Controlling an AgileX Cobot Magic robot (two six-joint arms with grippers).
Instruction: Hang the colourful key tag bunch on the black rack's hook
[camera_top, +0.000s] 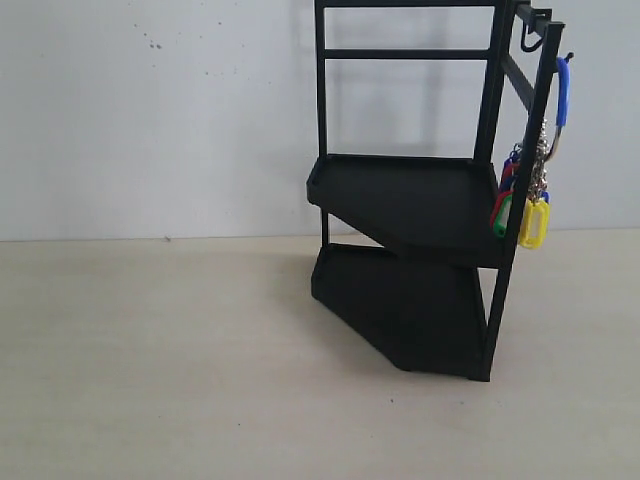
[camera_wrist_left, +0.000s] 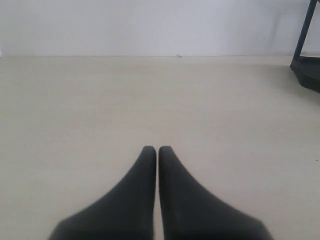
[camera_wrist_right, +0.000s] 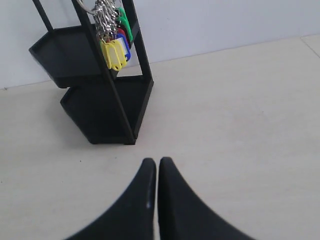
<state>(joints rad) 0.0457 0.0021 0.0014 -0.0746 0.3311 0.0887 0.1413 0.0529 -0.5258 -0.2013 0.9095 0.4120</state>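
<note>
The black rack stands at the right of the exterior view, with two angular trays. The colourful key tag bunch hangs from the hook on the rack's front right upright, its blue sleeve at the top and its yellow, red and green tags dangling below. The right wrist view shows the rack and the hanging tags ahead of my right gripper, which is shut, empty and well apart from them. My left gripper is shut and empty over bare table. Neither gripper shows in the exterior view.
A rounder J-curled black hook sits on the rack's top bar. The pale table stretches left and in front of the rack. A white wall stands behind. The rack's lower corner shows in the left wrist view.
</note>
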